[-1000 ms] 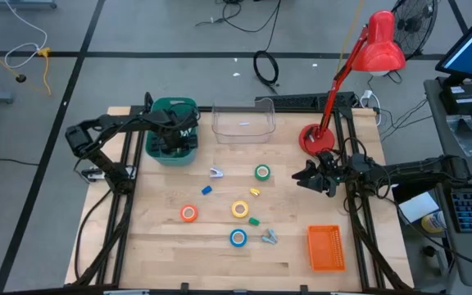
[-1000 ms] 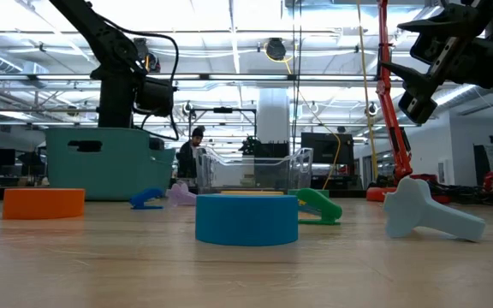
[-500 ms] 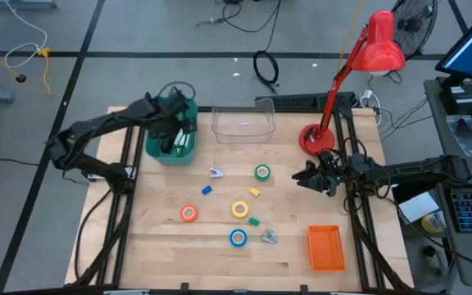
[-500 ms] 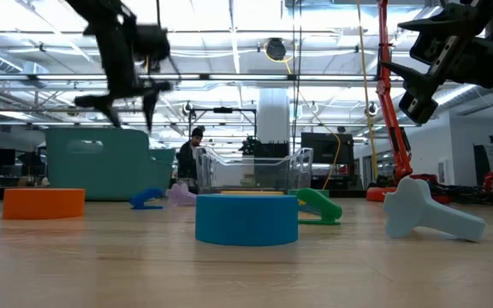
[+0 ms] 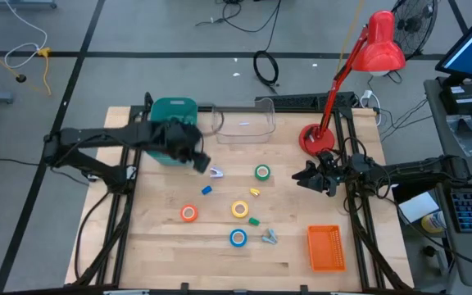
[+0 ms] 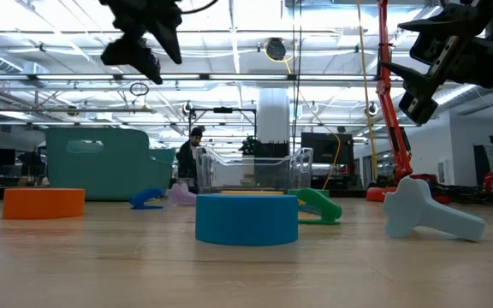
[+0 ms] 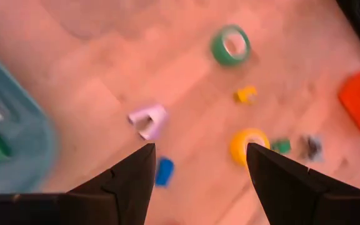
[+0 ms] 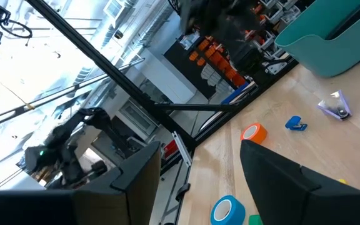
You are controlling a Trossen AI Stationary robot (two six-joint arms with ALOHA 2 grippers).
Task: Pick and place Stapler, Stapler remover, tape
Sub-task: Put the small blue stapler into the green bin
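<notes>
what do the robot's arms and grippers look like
Both arms are dark, nearly black, built of slim jointed links. The left gripper ends in two broad, flat, tapering dark fingers, and the right gripper has the same pair. No markings show on them.

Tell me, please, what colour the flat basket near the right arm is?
Orange; the basket shows best in the high view.

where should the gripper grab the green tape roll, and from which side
Probably from straight above. The green tape roll lies flat on the table with its open centre up, so pinch across its outer wall, or one finger in the hole. The half-open right gripper is nearest.
</notes>
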